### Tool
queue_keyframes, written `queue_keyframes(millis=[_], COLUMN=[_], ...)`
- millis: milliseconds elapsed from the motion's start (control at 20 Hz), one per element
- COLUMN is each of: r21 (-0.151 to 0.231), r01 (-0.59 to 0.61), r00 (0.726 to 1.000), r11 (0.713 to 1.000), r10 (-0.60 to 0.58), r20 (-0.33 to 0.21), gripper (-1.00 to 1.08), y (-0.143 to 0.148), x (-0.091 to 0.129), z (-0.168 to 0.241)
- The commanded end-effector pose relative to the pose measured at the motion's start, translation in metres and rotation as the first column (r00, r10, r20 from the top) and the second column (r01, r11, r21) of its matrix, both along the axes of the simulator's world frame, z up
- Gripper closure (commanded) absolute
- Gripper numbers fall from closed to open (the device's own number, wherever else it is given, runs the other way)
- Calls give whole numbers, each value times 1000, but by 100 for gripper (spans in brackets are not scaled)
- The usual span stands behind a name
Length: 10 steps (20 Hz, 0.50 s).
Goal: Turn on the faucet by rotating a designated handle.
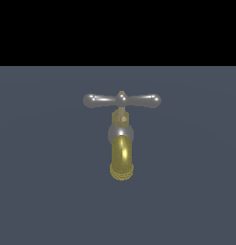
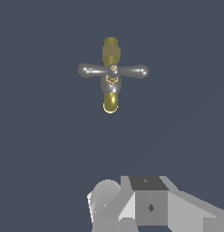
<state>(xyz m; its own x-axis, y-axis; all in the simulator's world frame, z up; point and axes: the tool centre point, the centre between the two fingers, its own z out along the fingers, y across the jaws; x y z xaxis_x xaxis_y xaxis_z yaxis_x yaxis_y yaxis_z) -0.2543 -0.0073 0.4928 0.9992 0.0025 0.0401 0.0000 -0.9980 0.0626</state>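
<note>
You cannot see the arm or its gripper in the exterior view. In the wrist view, the gripper is cut off by the frame edge at six o'clock: only grey housing blocks show, the fingertips are out of frame, and you cannot tell whether the jaws stand apart or closed. The faucet is small here, so the hub marking is unreadable. The handle crosses over the stem, hiding it. In the exterior view, the spout mouth's ribs are too blurred to count.
</note>
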Motion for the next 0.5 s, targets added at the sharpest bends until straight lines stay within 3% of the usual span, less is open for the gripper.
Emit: queue_keyframes(millis=[0, 450], r21=[0, 1], r01=[0, -50], r00=[1000, 999], r11=[1000, 999], r10=[0, 50], r20=[0, -3], gripper=[108, 108], y=[0, -6], x=[0, 1], z=[0, -9])
